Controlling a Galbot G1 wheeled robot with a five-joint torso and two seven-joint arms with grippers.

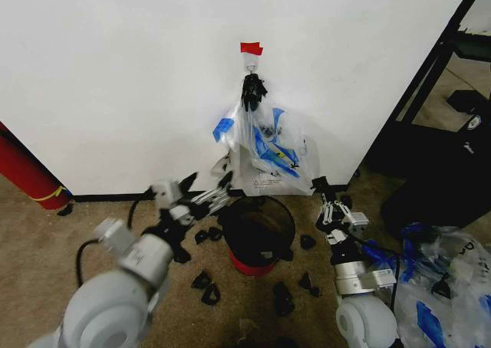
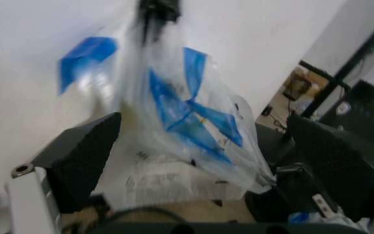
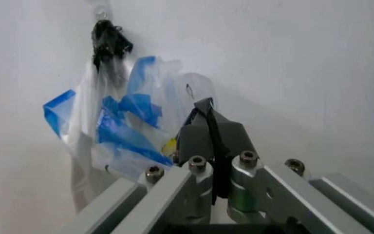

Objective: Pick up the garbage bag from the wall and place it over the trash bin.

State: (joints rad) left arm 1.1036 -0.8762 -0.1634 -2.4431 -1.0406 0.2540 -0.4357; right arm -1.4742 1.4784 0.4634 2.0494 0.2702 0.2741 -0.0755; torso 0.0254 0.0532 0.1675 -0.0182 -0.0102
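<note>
White wall carries the garbage bag on a small hook below red tape, directly above the trash bin. Left gripper, fingers spread, faces the bag's lower edge, apparently lining up a grasp; right gripper, pressed together, waits beside it.

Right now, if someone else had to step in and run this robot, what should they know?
Left gripper: fingers open, low beside the garbage bag, not holding it.
Right gripper: fingers shut on a thin black strip, near the bag's other side.
The bag hangs from the hook on the wall; the trash bin stands on the floor under it.
Done: both arms brought close.
Left: grasp the bag, unhook it, fit it over the bin.
</note>
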